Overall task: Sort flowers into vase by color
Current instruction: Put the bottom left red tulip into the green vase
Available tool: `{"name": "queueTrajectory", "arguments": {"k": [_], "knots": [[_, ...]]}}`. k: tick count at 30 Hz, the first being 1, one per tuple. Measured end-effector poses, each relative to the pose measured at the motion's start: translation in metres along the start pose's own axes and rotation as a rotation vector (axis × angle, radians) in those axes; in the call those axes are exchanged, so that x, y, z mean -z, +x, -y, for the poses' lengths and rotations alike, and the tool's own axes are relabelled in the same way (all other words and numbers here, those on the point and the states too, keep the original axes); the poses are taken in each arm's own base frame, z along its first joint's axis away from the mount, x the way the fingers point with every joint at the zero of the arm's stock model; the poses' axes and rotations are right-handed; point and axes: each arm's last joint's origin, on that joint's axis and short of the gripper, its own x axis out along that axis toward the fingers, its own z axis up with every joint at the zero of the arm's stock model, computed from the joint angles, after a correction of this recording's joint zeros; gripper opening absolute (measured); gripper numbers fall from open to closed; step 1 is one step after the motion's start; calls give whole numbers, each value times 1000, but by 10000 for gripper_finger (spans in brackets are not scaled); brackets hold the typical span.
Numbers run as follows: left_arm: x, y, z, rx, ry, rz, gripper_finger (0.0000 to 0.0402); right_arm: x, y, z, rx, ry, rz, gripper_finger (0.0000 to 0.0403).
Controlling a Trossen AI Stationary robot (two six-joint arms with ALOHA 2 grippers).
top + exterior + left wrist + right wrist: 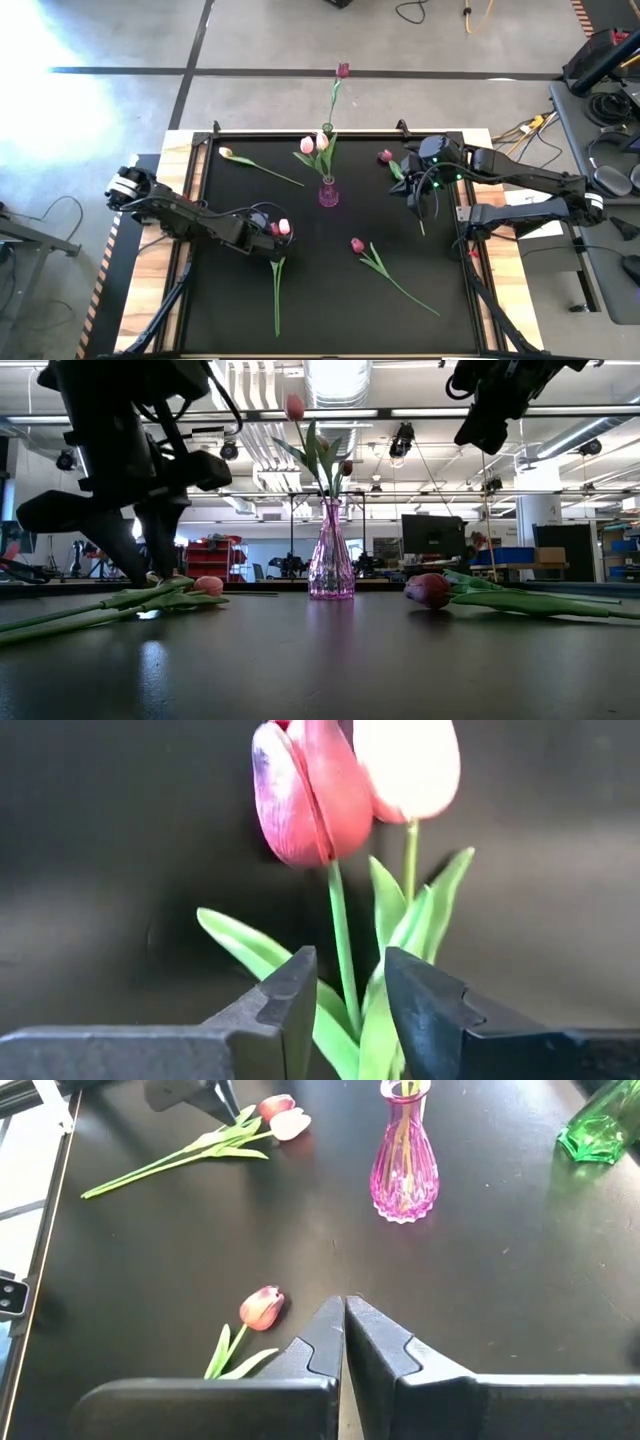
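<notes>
— In the pink vase [328, 193]?
— Holds two light pink tulips [314, 144], green stems down inside. Stands upright, mid-table.
— And the green vase [327, 128]?
— Just behind the pink one. One dark red tulip [343, 71] in it, poking out past the table's far edge.
— Still lying flat?
— Light pink tulip [226, 153] at the far left. Dark red tulip [357, 245] near the front right. Red and pink pair [330, 780] side by side under the left gripper [274, 236].
— Left gripper's jaws?
— Spread apart, down at the pair's stems, one on each side. Not squeezing.
— Right gripper [343, 1310]?
— Up high over the right side, jaws pressed together on nothing; one more dark red tulip [385, 156] beside it.
— Table and room?
— Black mat [240, 300], wood edges [500, 290]. Grey floor [120, 40], cables [430, 12], big workshop with bright ceiling lights [340, 380].
</notes>
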Motion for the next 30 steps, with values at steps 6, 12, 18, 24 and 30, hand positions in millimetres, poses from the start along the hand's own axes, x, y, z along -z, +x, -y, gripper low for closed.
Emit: {"name": "queueTrajectory", "arguments": {"k": [6, 12, 18, 24, 30], "knots": [[-3, 12, -3, -21, -19, -24, 99, 0, 0, 0, 0, -4, 0, 9], [-3, 15, -6, -29, -19, -22, 80, 0, 0, 0, 0, -5, 0, 9], [-2, 21, -9, -43, -16, -17, 7, 0, 0, 0, 2, -13, 1, 9], [-6, 3, -7, -29, -20, 7, 3, 0, 0, 0, 3, -13, 2, 9], [-25, -64, 7, 76, 12, 205, 1, -1, -1, 0, 3, -35, 12, 9]]}}
